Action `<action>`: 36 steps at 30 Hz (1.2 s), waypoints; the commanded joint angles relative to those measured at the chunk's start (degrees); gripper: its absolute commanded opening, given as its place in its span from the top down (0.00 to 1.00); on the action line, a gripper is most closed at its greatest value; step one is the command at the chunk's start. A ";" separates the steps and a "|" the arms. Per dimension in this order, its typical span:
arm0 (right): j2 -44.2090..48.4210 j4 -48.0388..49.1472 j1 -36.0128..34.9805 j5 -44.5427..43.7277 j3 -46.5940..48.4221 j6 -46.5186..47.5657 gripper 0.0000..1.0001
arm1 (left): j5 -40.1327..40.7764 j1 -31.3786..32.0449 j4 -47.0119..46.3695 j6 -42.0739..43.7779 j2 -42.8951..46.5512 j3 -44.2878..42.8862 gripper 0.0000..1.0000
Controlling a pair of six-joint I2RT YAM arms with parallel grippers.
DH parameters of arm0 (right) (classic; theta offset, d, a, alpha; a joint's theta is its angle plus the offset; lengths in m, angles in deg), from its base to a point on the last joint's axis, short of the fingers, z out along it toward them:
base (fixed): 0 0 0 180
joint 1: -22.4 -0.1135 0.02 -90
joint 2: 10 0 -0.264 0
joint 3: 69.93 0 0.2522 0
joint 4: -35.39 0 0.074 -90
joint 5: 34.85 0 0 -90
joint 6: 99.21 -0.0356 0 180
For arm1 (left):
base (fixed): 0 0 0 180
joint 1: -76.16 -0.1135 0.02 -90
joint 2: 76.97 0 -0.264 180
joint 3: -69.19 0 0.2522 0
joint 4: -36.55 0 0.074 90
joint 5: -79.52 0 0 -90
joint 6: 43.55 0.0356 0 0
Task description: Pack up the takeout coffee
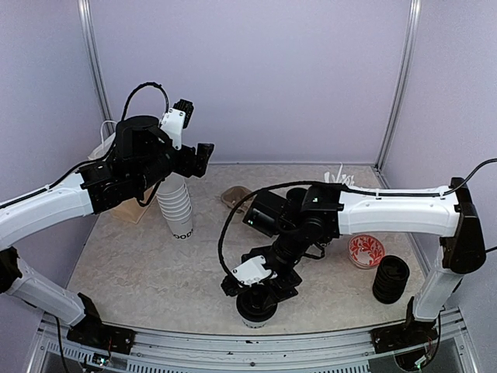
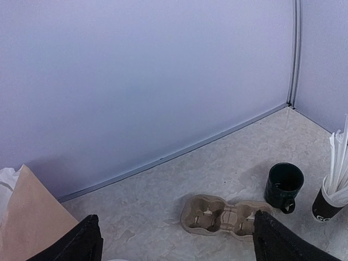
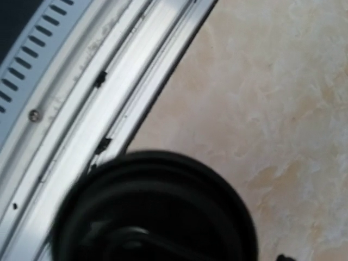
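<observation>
Held left jaws wide apart and empty, raised left of the tray [image 2: 225,216]; hung right jaws over a lidded cup [image 1: 256,309] at the counter's [image 1: 155,272] front edge, spread unclear.

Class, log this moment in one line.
left gripper: open | right gripper: over lidded coffee cup, grip unclear | cardboard tray: empty

one takeout coffee cup [image 1: 256,307] stands upright near the front edge of the table [image 1: 140,272], just beside the metal rail [image 3: 109,81]; its round black lid [image 3: 157,212] is on, and little of its body shows; a nested stack of white paper cups [image 1: 178,208] with black lettering stands lidless at the left rear; a stack of black lids [image 1: 390,278] sits well apart at the right
</observation>
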 commanded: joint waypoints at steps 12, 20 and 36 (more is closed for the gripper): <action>0.69 -0.98 -0.48 -0.04 0.66 -2.27 0.12 | 0.16 -0.03 0.79 0.68 -0.87 0.05 0.06; -0.01 -0.10 -1.66 -1.94 -0.80 -1.94 0.12 | 0.70 -0.03 0.91 0.73 -0.99 -0.09 0.06; -1.94 0.93 -2.22 -4.59 -1.58 -3.17 0.25 | 1.20 -0.12 0.99 0.89 -1.51 -0.08 0.06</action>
